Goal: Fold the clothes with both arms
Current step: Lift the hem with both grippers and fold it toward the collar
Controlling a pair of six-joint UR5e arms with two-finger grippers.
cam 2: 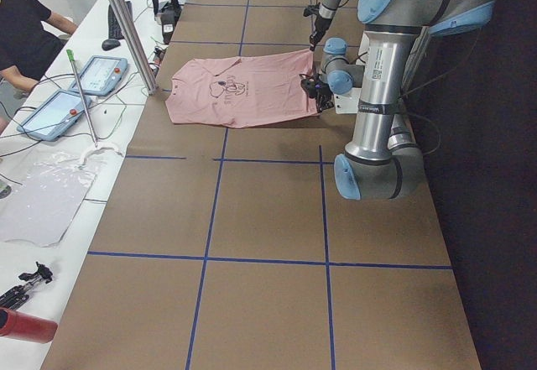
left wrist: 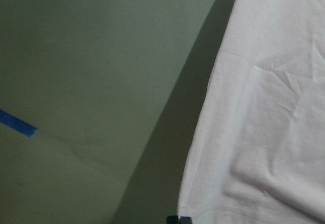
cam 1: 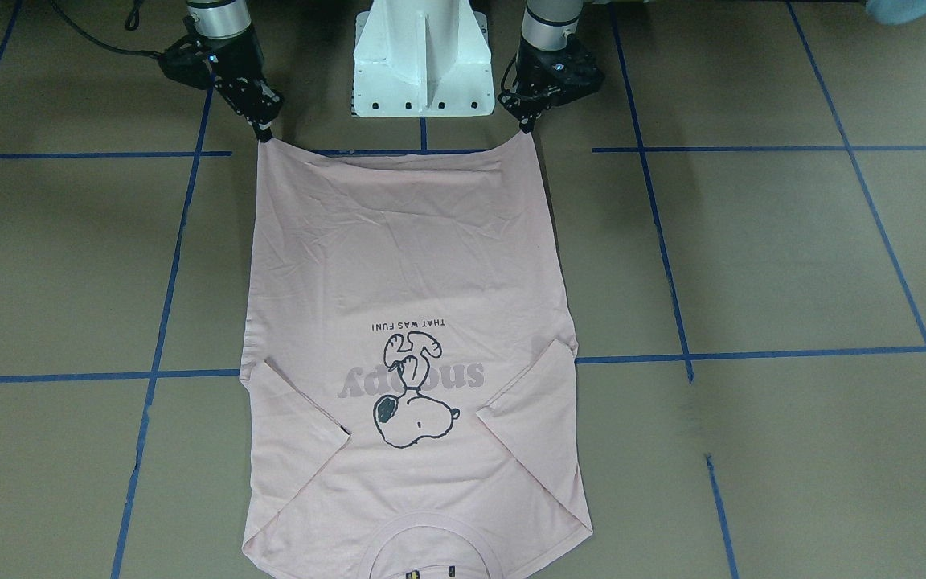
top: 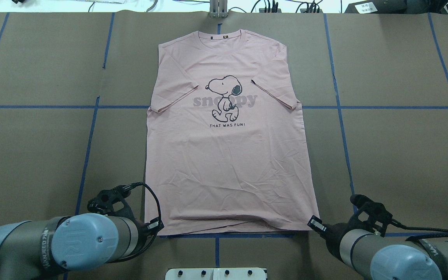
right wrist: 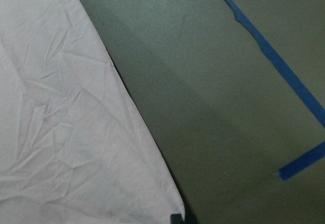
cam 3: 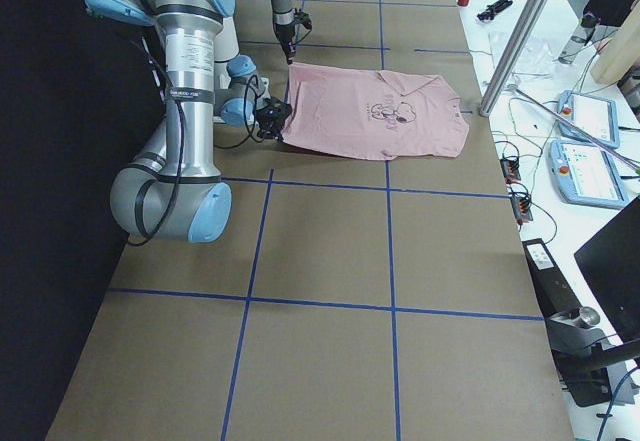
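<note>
The clothes are one pale pink T-shirt (top: 228, 163) lying print side up on the brown table. Its collar points away from the robot and both sleeves are folded in over the chest. My left gripper (top: 156, 225) is shut on the hem corner on its side, and that same left gripper (cam 1: 526, 126) shows at the right in the front-facing view. My right gripper (top: 314, 224) is shut on the other hem corner, and this right gripper (cam 1: 264, 137) shows at the left there. Both corners are pulled up into small peaks. In each wrist view the T-shirt (left wrist: 264, 132) (right wrist: 61, 132) runs down to the fingertips at the bottom edge.
The white pedestal base (cam 1: 420, 60) stands just behind the hem, between the arms. Blue tape lines (top: 88, 147) grid the table. A metal pole (cam 2: 130, 30) rises near the collar end. Beyond it a side bench holds tablets (cam 2: 102, 75), with a person (cam 2: 21, 30) seated there.
</note>
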